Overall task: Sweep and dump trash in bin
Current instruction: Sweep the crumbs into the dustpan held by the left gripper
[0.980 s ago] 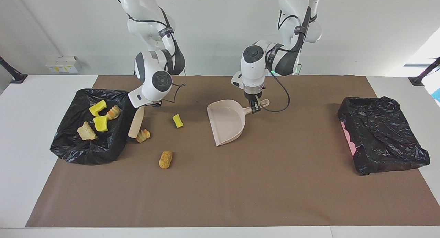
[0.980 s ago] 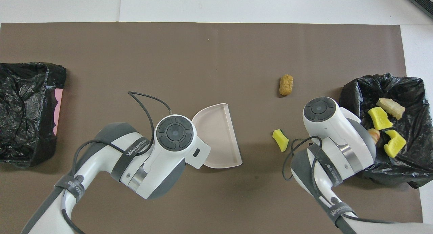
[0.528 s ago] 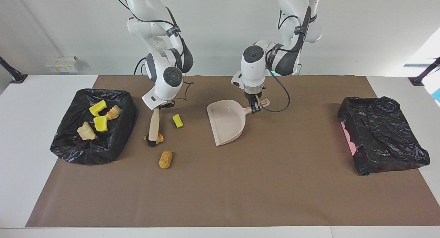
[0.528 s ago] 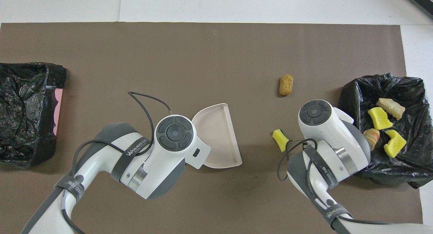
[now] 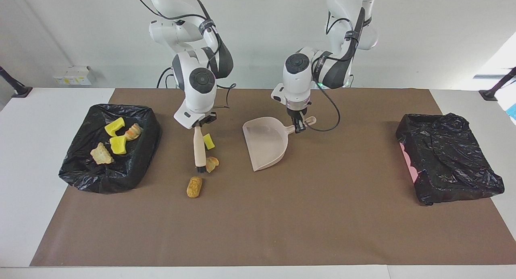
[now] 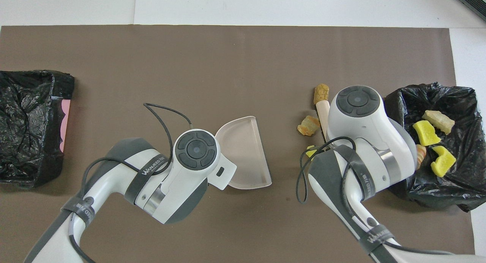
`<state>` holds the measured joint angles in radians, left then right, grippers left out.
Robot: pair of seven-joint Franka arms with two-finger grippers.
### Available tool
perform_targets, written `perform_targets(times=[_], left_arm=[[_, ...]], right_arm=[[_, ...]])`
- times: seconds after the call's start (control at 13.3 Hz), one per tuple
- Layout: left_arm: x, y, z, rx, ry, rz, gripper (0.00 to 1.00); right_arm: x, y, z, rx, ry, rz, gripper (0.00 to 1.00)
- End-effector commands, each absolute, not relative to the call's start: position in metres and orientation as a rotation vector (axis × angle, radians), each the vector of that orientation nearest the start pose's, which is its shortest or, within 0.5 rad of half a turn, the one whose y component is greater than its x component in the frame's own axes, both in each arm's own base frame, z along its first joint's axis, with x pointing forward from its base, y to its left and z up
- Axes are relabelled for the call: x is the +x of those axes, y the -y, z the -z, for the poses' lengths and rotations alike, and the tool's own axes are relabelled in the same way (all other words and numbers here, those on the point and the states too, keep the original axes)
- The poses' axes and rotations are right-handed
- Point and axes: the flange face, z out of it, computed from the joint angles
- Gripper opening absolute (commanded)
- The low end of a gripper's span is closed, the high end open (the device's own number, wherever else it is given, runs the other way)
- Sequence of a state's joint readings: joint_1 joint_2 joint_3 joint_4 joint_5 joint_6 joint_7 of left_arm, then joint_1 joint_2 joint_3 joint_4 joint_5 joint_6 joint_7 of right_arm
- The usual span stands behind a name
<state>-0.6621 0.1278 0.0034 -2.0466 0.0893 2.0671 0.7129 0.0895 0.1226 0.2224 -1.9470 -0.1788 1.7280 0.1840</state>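
Note:
Three pieces of trash lie loose on the brown mat: a yellow sponge chunk (image 5: 209, 141), an orange lump (image 5: 212, 163) (image 6: 308, 125) and a tan lump (image 5: 194, 186) (image 6: 321, 92). My right gripper (image 5: 200, 123) is shut on a beige brush (image 5: 197, 148) that hangs down, its dark bristles on the mat beside the orange lump. My left gripper (image 5: 299, 125) is shut on the handle of the beige dustpan (image 5: 266, 144) (image 6: 245, 152), which rests on the mat. The black-lined bin (image 5: 137, 166) (image 6: 455, 194) at the right arm's end holds several chunks.
A second black-bagged bin (image 5: 447, 158) (image 6: 30, 126) sits at the left arm's end of the table. In the overhead view the right wrist covers most of the yellow sponge chunk (image 6: 311, 152) and the brush's upper handle.
The right arm swung the brush away from the bin toward the dustpan, pushing the orange lump along the mat. The left arm and the dustpan stayed still.

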Motion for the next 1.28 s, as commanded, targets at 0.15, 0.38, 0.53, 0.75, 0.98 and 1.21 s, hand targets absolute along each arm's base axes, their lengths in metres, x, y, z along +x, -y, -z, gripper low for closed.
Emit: perform_targets(times=[0.15,0.38,0.53,0.75,0.98,1.21], left_arm=[[0.44,0.331,-0.372,-2.316,-2.003,-0.15,0.0],[0.44,0.331,-0.372,-2.332,-1.983,-0.149,0.0],[0.439,0.332,-0.372,-2.329,-1.987,-0.149,0.0],[0.44,0.331,-0.372,-2.332,-1.983,-0.149,0.0],[0.44,0.331,-0.372,-2.334,-1.981,-0.149,0.0],[0.439,0.331,-0.37,-2.333,-1.981,-0.153,0.0]], right_arm=[[0.555,-0.113,-0.404,-3.396,0.455,-0.409,0.0],[0.587,-0.076,-0.397,-3.413,0.584,-0.389,0.0],[0.603,-0.074,-0.381,-3.388,0.641,-0.349,0.0],[0.611,-0.078,-0.349,-3.37,0.684,-0.353,0.0],[0.608,-0.099,-0.342,-3.328,0.711,-0.313,0.0],[0.587,-0.135,-0.336,-3.206,0.648,-0.352,0.0]])
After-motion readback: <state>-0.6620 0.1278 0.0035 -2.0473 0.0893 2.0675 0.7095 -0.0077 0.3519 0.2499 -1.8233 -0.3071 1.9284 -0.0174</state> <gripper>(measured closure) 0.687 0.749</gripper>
